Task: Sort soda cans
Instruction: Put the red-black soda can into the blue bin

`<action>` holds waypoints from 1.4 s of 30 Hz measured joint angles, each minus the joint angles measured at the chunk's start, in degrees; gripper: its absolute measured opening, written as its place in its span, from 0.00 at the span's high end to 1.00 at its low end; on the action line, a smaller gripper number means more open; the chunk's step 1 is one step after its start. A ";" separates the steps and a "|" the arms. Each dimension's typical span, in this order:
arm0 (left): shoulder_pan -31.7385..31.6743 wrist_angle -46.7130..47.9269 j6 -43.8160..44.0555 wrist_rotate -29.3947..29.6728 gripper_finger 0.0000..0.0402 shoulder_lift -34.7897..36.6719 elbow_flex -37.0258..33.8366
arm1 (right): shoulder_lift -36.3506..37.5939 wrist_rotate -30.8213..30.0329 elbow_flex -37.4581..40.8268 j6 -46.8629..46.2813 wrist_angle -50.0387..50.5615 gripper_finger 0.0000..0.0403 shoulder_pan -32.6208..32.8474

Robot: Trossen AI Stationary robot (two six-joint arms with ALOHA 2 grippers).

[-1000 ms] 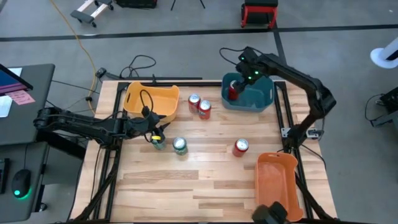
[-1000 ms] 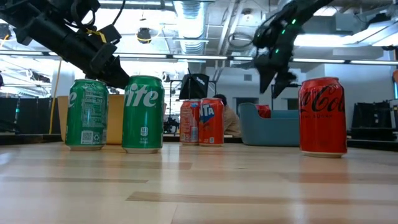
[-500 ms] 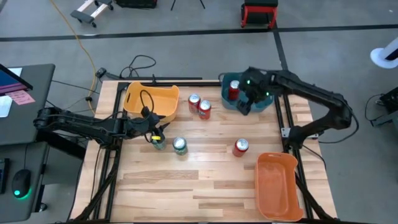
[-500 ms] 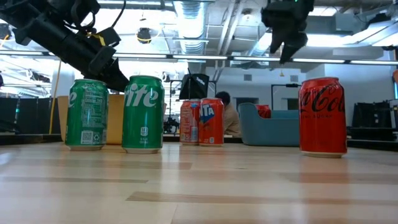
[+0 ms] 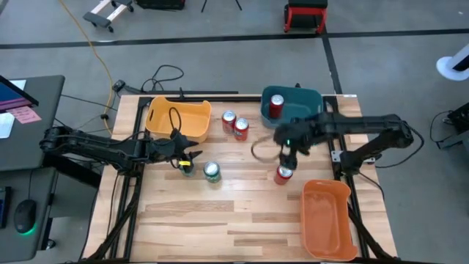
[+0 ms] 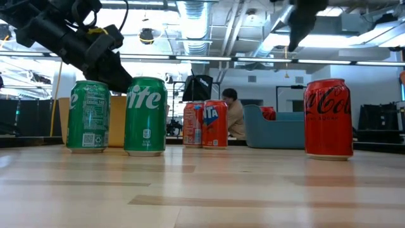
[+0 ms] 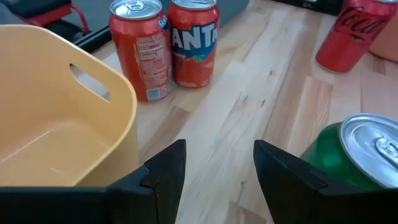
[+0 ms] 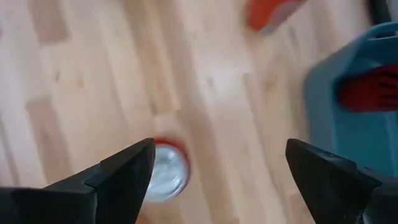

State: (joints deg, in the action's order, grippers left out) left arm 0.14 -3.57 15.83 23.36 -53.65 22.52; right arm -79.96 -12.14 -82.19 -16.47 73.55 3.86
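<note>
Two green cans stand near the table's left: one (image 5: pixel 188 169) (image 7: pixel 356 151) right beside my open left gripper (image 5: pixel 185 157) (image 7: pixel 214 180), the other (image 5: pixel 212 171) a little to its right. A pair of red cans (image 5: pixel 234 124) (image 7: pixel 168 43) stands upright between the yellow bin and the blue bin. One red can (image 5: pixel 276 105) stands inside the blue bin (image 5: pixel 308 103). A lone red can (image 5: pixel 283 174) (image 8: pixel 165 173) stands on the wood, and my right gripper (image 5: pixel 285 154) (image 8: pixel 227 171) moves over it, open wide and pointing down, clear of its top.
The yellow bin (image 5: pixel 178 117) sits at the far left of the table, just behind my left gripper. An orange bin (image 5: pixel 327 216) lies at the near right corner. Bare wood stretches along the table's near side. A person sits in the room beyond the table (image 6: pixel 237 117).
My right gripper has left the blue bin, where a red can now stands alone. It has swung toward the table's near edge and is still moving above the lone red can. The cans on the table have not moved.
</note>
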 joint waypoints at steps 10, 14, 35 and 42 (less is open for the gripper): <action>0.00 -0.73 0.71 -0.11 0.54 0.02 0.00 | 1.77 2.24 14.37 -7.90 -3.17 0.05 9.62; 0.00 -1.27 0.27 -0.09 0.54 0.02 0.00 | 4.95 3.61 21.37 -7.94 -12.23 0.05 8.46; 0.00 -1.40 2.20 -0.09 0.54 0.02 0.00 | 4.78 10.93 27.78 -5.68 -27.45 0.05 5.00; 0.66 -5.09 -1.89 -0.04 0.54 0.02 0.00 | 0.95 10.43 27.98 -5.55 -26.85 0.05 5.24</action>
State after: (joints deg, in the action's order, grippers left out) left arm 0.80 -8.66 13.94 23.32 -53.63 22.52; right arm -79.00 -1.71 -54.22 -22.02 46.70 9.10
